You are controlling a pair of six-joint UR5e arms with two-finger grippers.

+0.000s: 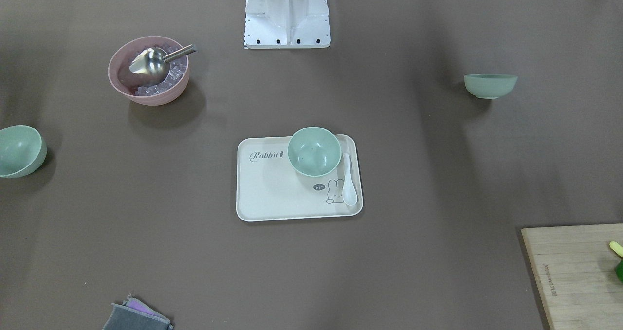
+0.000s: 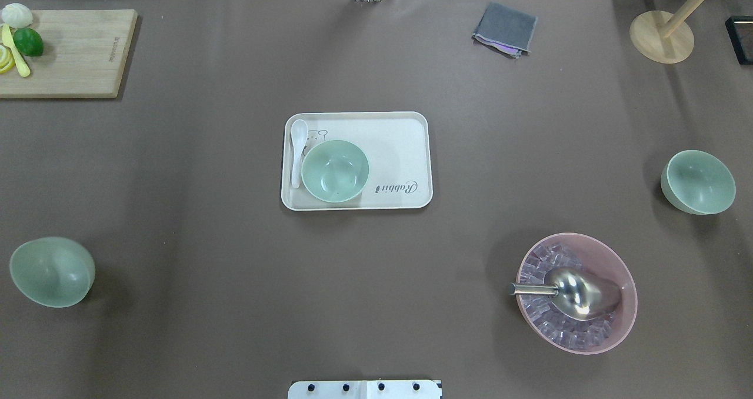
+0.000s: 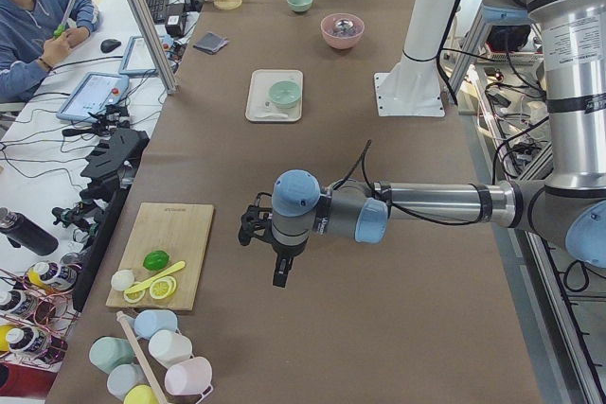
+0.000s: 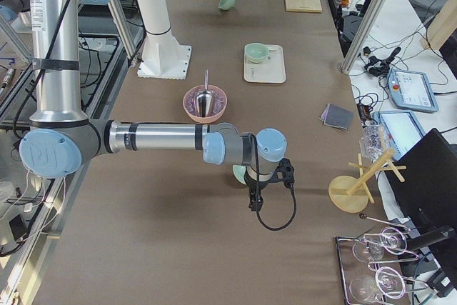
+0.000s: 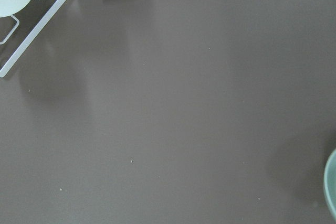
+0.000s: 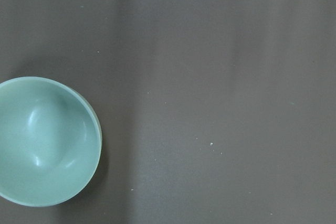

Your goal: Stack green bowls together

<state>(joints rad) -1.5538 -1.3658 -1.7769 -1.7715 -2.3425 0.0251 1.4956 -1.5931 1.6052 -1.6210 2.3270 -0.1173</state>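
Three pale green bowls stand apart. One (image 2: 335, 170) sits on the cream tray (image 2: 400, 152) at the table's middle. One (image 2: 52, 272) stands at the overhead view's left edge, and its rim shows in the left wrist view (image 5: 332, 187). One (image 2: 698, 182) stands at the right and fills the right wrist view's lower left (image 6: 44, 140). My left gripper (image 3: 281, 276) and right gripper (image 4: 253, 203) hang above the table and show only in the side views. I cannot tell whether they are open or shut.
A pink bowl (image 2: 576, 293) with ice cubes and a metal scoop stands near right. A white spoon (image 2: 297, 146) lies on the tray. A cutting board (image 2: 65, 52) with fruit, a grey cloth (image 2: 505, 29) and a wooden stand (image 2: 662, 34) line the far side.
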